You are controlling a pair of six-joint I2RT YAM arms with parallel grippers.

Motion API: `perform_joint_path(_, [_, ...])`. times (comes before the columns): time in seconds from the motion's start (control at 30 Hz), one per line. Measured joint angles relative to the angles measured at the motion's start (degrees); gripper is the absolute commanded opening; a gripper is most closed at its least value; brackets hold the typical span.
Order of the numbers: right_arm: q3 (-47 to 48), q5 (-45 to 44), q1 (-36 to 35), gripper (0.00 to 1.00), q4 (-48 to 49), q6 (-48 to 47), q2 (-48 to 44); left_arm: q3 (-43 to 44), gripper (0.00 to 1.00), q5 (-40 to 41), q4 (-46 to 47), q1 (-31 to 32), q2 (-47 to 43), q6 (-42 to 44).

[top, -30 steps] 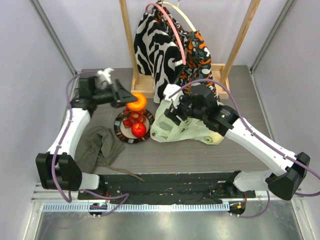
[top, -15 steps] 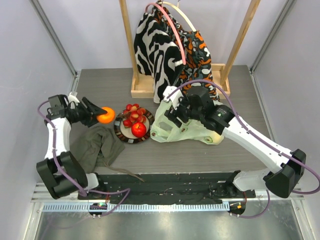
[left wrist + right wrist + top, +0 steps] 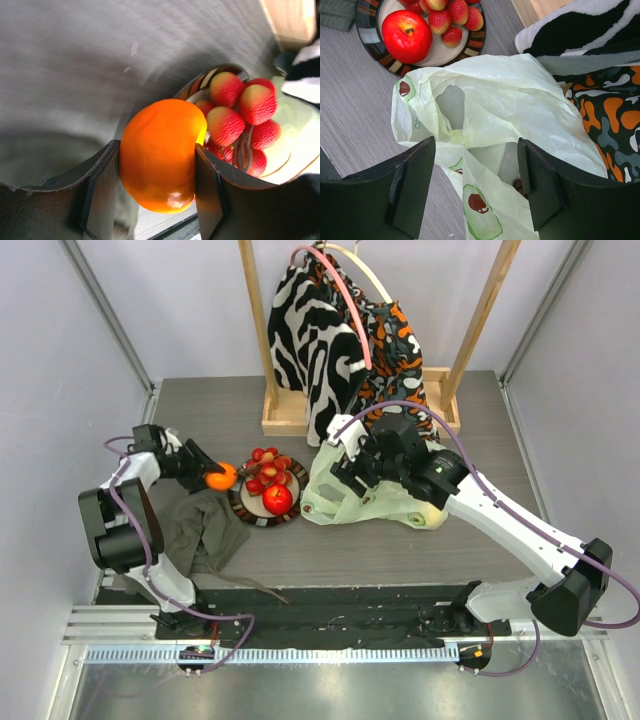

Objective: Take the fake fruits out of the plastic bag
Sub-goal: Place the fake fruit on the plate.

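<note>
My left gripper [image 3: 212, 477] is shut on the orange fruit [image 3: 220, 476], held just left of the dark-rimmed plate [image 3: 238, 502]; the left wrist view shows the orange [image 3: 157, 152] clamped between both fingers. The plate holds a red apple [image 3: 278, 499] and several red strawberries [image 3: 268, 466]. The pale-green avocado-print plastic bag [image 3: 375, 498] lies right of the plate. My right gripper [image 3: 345, 472] is open and empty above the bag's mouth [image 3: 495, 150]; a dark printed avocado pit shows on the bag.
An olive-grey cloth [image 3: 200, 530] lies on the table below my left gripper. A wooden rack [image 3: 270, 410] with black-white-orange garments [image 3: 340, 340] stands behind the bag. Grey walls close in both sides.
My left gripper swung from above the plate out to the left, then came back right toward the plate's left rim, still gripping the orange. The right arm barely moved.
</note>
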State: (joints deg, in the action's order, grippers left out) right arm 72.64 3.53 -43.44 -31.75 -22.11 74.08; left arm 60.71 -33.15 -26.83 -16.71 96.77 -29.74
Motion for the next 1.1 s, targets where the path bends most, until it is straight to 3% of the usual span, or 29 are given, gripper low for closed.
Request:
perform_joint_path(0.2, [0.0,-1.3,0.0,0.73,-0.5,-0.2,0.1,1.2,0.33,-1.4,3.8,2.8,2.5,0.0])
perform_joint_path(0.5, [0.0,-2.2,0.0,0.73,-0.4,-0.2,0.6,2.1,0.24,-1.9,4.8,4.4,3.5,0.0])
perform_joint_path(0.73, [0.0,-2.3,0.0,0.73,0.0,-0.2,1.4,-3.4,0.24,-1.0,5.0,4.6,-2.2,0.2])
perform_joint_path(1.1, [0.0,-2.4,0.0,0.73,0.0,-0.2,2.2,-3.1,0.33,-2.0,8.2,6.8,-0.9,0.2])
